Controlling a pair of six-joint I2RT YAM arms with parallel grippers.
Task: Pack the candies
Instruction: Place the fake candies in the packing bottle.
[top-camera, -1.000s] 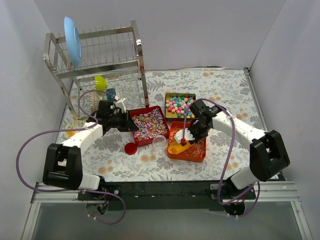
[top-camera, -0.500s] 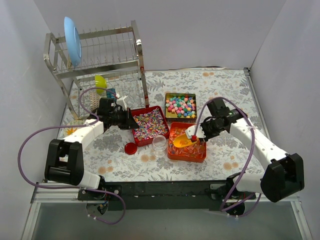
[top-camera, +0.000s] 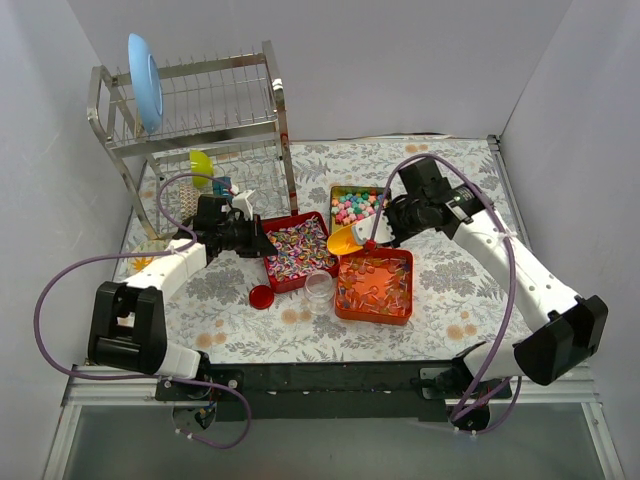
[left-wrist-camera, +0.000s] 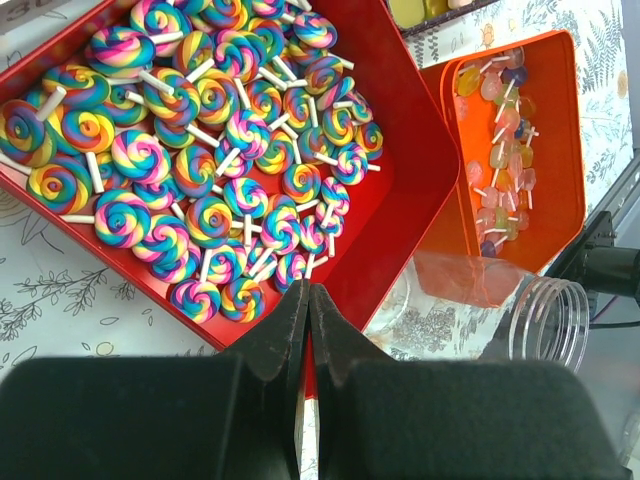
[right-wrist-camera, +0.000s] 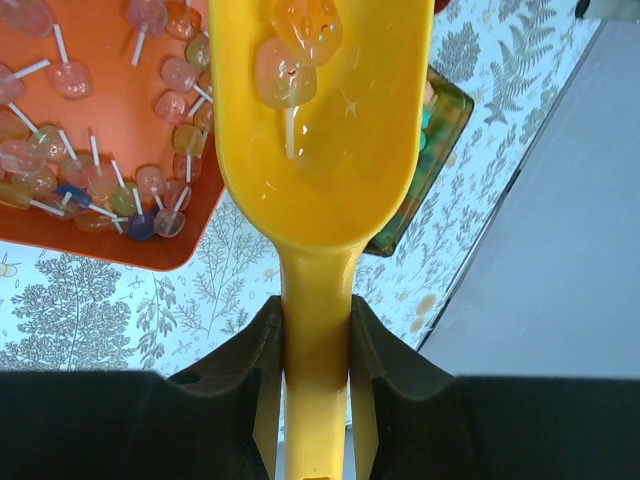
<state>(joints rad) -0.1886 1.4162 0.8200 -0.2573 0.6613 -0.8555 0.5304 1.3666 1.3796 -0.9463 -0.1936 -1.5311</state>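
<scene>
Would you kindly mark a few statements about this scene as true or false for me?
1. The right gripper holds the yellow scoop by its handle. True.
2. The scoop is empty. False: clear-wrapped candies lie in it.
3. The left gripper is wide open. False: it is shut, at the red tray's rim.
4. The red lid lies on the table, off the clear jar. True.

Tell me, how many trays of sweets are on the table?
3. A red tray of swirl lollipops on the left, an orange tray of clear lollipops beside it, and a gold-rimmed tray of pastel pieces behind, partly covered by the yellow scoop.
</scene>
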